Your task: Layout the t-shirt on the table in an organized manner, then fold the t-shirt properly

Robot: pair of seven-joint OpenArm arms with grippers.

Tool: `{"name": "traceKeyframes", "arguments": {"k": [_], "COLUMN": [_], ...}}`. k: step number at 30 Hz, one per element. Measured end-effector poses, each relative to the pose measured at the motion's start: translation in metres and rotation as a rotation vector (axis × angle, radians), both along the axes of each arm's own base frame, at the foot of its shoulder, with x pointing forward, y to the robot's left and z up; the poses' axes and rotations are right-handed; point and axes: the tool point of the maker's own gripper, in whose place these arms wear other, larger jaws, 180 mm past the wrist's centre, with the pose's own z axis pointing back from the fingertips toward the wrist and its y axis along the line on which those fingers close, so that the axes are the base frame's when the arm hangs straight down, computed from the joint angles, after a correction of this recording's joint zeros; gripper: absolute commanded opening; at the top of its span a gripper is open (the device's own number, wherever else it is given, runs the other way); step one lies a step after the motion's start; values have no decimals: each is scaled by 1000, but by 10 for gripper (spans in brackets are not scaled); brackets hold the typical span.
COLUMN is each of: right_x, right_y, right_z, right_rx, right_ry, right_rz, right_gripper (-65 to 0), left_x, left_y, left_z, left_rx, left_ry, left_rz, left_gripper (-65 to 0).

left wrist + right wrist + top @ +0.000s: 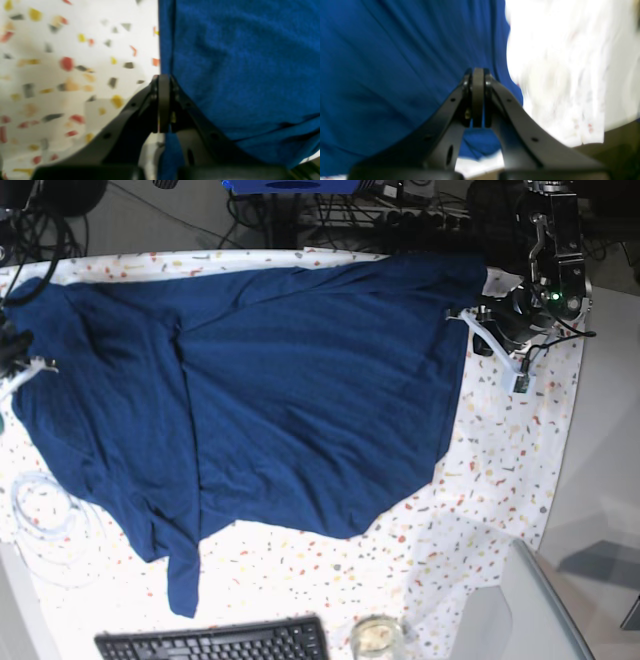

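The dark navy t-shirt [280, 380] lies spread over most of the speckled white table [500, 460], with folds along its left side and a sleeve hanging toward the front edge. At the shirt's right edge, my left gripper [472, 315] [163, 78] is shut and empty. The blue cloth [237, 70] fills the right of the left wrist view. At the shirt's left edge, my right gripper [20, 365] [478, 71] is shut and empty above the t-shirt [395, 62]. That view is blurred.
A black keyboard [210, 642] and a small glass jar [375, 638] sit at the front edge. A white cable coil [45, 515] lies front left. A grey panel [525, 600] stands at the front right corner. Cables and equipment crowd the back.
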Motion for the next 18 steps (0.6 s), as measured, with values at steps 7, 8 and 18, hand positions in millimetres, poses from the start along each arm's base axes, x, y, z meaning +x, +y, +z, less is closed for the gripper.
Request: {"name": "traceKeyframes", "arguments": {"k": [7,8,18], "right_x": [110,123,175], "right_y": [57,63,118], "right_z": [-2,-3,-45], "right_rx": [180,200,243], "right_ry": [-68,-68,-16], "right_rz": [166,182,337], "right_gripper": [-440,-401,-293], "left_x": [1,0,-23], "left_y": [39,44,80], "left_z": [19,20,22], "left_rx": [32,37,78], "left_ry": [-61,-62,-41], "left_rz": [127,138,233], "left_gripper": [-650,-650,-650]}}
